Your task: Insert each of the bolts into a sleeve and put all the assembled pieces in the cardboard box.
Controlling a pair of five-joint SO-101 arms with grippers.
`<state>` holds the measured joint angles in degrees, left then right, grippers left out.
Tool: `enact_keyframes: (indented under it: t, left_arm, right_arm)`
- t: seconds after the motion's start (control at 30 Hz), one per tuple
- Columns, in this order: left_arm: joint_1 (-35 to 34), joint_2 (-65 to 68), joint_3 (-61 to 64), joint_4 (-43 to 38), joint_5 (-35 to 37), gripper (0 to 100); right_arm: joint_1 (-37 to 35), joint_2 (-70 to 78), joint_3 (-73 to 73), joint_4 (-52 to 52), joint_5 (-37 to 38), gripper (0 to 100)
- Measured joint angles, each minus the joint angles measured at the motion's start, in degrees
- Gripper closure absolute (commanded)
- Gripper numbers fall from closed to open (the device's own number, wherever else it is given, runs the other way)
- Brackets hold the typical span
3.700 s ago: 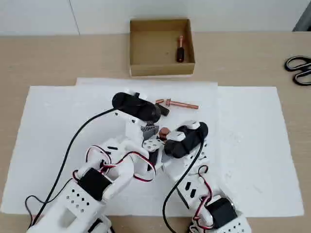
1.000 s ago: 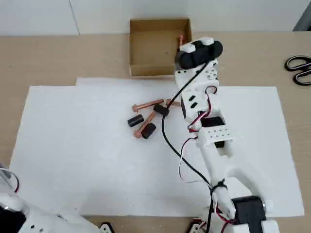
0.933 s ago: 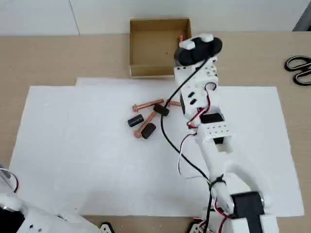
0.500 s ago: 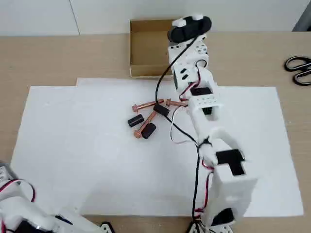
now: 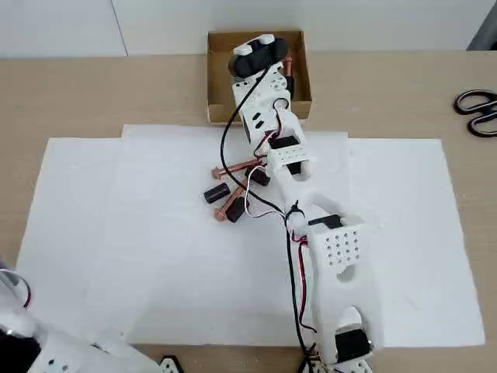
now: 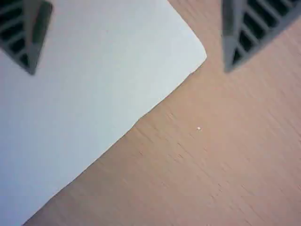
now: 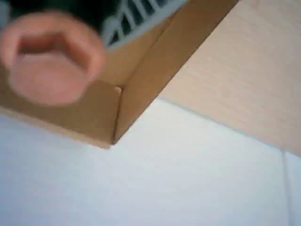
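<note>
- Wooden surface (image 5: pixel 78 93) noted, covered across the middle by a white paper sheet (image 5: pixel 116 249); bare wood is seen along the far edge and at both sides.
- Cardboard box (image 5: pixel 221 78) is set at the sheet's far edge, top open; scissors (image 5: pixel 477 109) are seen well apart from it, at the right-hand edge of the surface.
- Open room is noted over the left half of the sheet and to the right of the right arm.
- Right end effector (image 5: pixel 258 56) is stretched out over the box and clamped on a held bolt (image 7: pixel 51 61), whose copper hex head is seen near a corner of the box.
- Copper shaft (image 5: pixel 288 65) is seen inside the box by its right wall, just beside that end effector.
- Loose bolts (image 5: pixel 233 168) and sleeves (image 5: pixel 217 193) are clustered mid-sheet, near the box and partly under the right arm.
- Left end effector (image 6: pixel 129 69) is held over a corner of the sheet with its fingers spread wide, well apart from the cluster.
</note>
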<state>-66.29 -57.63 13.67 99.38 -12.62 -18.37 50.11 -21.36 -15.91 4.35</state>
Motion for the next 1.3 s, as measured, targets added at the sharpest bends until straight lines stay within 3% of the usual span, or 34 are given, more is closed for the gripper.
enact_keyframes:
  t: [0.43, 0.63, 1.03, 1.17, 1.3]
  left_arm:
    - [11.3, 1.6, 0.0, 0.0, 2.9, 75]
    - [12.1, 6.7, 0.0, 0.0, 3.9, 75]
    - [12.1, 7.4, 0.0, 0.0, 4.0, 75]
    - [12.1, 7.4, 0.0, 0.0, 4.2, 75]
    - [15.6, 7.4, 0.0, 0.0, 4.2, 75]
  right_arm:
    - [1.5, 12.0, -14.4, 6.2, 0.0, 96.9]
    - [1.8, 14.9, -18.5, 9.6, 0.0, 80.4]
    - [2.5, 15.2, -22.5, 10.1, -0.1, 80.0]
    - [3.0, 15.3, -26.9, 16.3, -0.1, 80.0]
    - [3.9, 15.3, -36.2, 28.7, -0.1, 80.0]
